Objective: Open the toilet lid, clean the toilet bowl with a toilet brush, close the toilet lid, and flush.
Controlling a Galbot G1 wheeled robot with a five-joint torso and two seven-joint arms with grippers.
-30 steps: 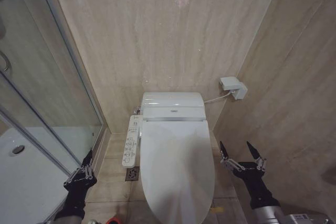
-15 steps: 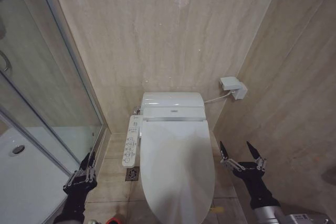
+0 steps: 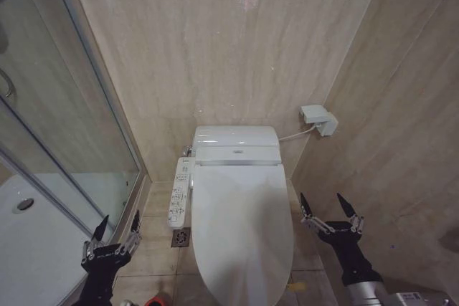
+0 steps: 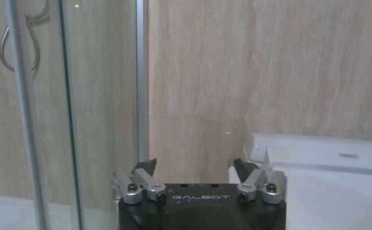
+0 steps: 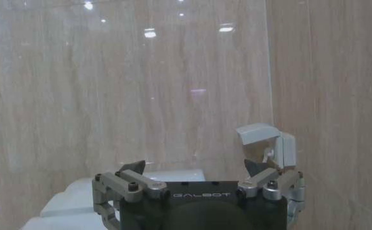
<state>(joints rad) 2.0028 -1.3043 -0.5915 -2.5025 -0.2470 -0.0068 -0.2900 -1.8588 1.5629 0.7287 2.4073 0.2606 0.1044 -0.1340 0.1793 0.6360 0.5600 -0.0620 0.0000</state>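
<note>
While the lid (image 3: 242, 227) lies shut over the bowl | left end effector (image 3: 112, 238) released, lid just right of it | right end effector (image 3: 330, 209) released, lid just left, both apart from it

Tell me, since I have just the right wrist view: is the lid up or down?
Observer: Down. In the head view the lid lies flat and shut.
Operator: And the other arm?
Observer: The left pincer hangs open, low between the shower glass and the control panel, touching nothing.
Operator: How does mine sit relative to the lid?
Observer: The right pincer is open, off the lid's right side and clear of it.
</note>
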